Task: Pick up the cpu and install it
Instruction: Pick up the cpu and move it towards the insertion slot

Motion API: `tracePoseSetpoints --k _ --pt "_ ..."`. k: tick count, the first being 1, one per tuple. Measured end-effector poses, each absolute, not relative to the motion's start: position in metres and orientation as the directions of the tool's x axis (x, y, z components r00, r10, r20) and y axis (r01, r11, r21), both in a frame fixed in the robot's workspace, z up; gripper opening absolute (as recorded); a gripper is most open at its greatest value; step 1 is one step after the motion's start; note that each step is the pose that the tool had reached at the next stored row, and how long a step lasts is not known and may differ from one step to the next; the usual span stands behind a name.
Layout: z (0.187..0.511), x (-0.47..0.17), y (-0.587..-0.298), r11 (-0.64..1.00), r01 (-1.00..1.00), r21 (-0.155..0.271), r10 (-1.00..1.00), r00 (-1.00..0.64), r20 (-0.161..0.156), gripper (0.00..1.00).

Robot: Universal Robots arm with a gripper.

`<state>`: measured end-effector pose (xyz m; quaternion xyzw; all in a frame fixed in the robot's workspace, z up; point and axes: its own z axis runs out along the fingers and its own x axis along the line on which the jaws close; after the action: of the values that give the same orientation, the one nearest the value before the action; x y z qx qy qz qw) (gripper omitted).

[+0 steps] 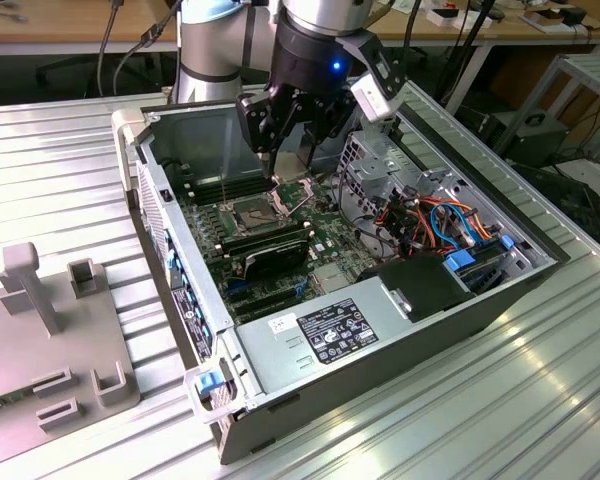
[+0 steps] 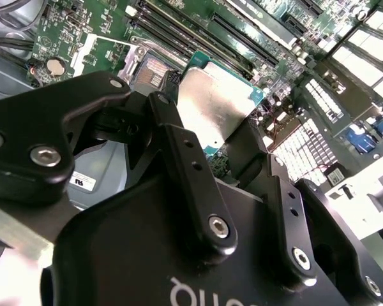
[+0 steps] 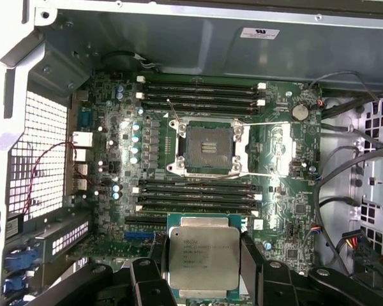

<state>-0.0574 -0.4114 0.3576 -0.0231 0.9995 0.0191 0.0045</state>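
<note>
Fingers (image 3: 250,268) clamped on the cpu (image 3: 203,258), holding it over the motherboard (image 3: 293,210), clear of the open socket (image 3: 207,148)

A case (image 1: 380,370) is lying open on a ribbed table (image 1: 60,140). A power supply (image 1: 325,335) is sitting along the case's near wall in the exterior view, with a black cover (image 1: 425,285) lying just beside it. Orange and blue cables (image 1: 435,215) are curling by the drive cage (image 1: 380,165). A grey fixture (image 1: 50,340) is resting on the table at the exterior view's left, apart from the case. In the first wrist view a coin cell (image 3: 299,112) is sitting near the memory slots (image 3: 201,92), and a red wire (image 3: 48,166) is looping beside the vent grille (image 3: 32,153).
</note>
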Motion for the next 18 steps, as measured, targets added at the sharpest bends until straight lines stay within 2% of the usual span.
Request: tracePoseSetpoints --k 9,18 --pt "0.344 -0.058 -0.397 0.998 -0.046 0.038 -0.046 -0.999 -0.01 0.55" --pt "0.32 -0.056 -0.364 0.998 -0.046 0.038 -0.045 -0.999 -0.009 0.55"
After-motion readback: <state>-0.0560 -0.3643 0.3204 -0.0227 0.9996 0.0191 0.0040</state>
